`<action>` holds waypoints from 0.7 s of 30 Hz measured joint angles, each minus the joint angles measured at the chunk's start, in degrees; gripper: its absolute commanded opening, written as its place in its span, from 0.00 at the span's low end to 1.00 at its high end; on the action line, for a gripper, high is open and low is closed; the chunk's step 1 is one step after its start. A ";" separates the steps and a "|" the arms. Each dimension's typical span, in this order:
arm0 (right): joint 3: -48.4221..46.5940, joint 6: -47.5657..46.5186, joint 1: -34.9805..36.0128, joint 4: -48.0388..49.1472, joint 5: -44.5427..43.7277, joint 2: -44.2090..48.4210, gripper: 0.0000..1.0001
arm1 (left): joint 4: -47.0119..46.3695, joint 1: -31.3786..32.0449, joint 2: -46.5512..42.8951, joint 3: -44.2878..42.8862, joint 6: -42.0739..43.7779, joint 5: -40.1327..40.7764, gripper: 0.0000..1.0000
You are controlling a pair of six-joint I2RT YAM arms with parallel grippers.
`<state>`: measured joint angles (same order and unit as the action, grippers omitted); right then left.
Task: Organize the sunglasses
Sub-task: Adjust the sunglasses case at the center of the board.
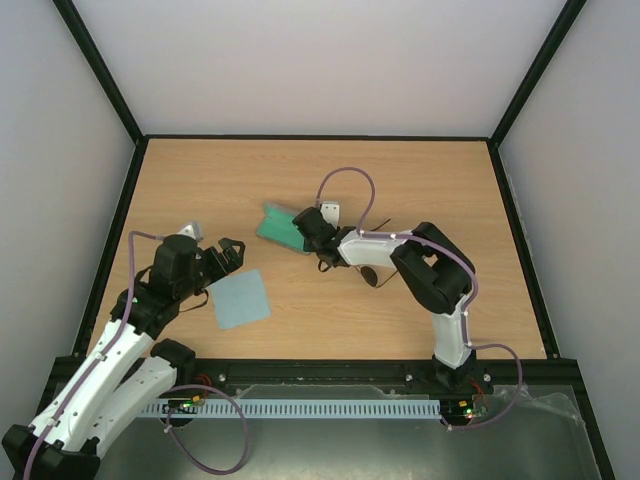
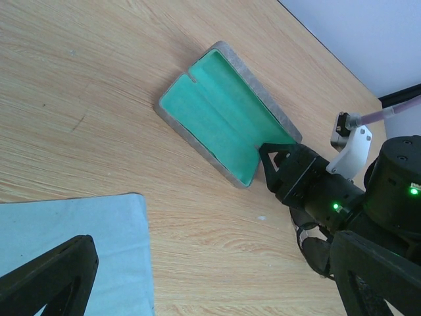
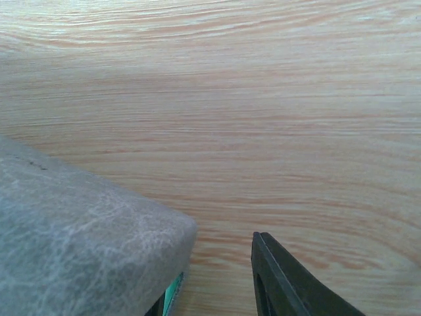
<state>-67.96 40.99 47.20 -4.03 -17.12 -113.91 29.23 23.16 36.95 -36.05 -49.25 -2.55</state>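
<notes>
You had the right gripper [image 1: 302, 231] at one end of the open case [image 2: 222, 105] — jaws parted, one finger [image 3: 284, 284] clear of the grey shell, with bare table [image 1: 420, 170] showing between them, so nothing was pinched. Your left gripper [image 1: 227, 258] stood wide open and held nothing, just beside the blue cloth [image 1: 242, 298]. And the sunglasses [image 1: 372, 276] — they lay on the wood under your right forearm, mostly hidden, one round lens peeping out, apart from the case.
</notes>
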 measured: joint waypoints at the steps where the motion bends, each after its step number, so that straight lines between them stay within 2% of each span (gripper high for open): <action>1: -0.02 -0.55 -0.35 0.02 0.24 0.00 0.40 | 0.04 0.00 -0.15 0.00 0.09 0.00 0.99; 16: -2.82 -9.46 -3.61 -0.13 3.06 0.09 0.43 | 1.64 0.00 -1.53 -0.55 0.24 0.09 1.00; 21: 2.99 -9.94 -3.63 -0.57 5.46 5.95 0.46 | 3.63 0.00 -1.81 -2.29 0.52 1.01 1.00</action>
<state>-64.97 31.05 43.57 -4.60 -11.66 -107.96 32.86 23.16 35.14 -38.35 -48.73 -1.54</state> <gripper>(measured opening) 0.443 0.994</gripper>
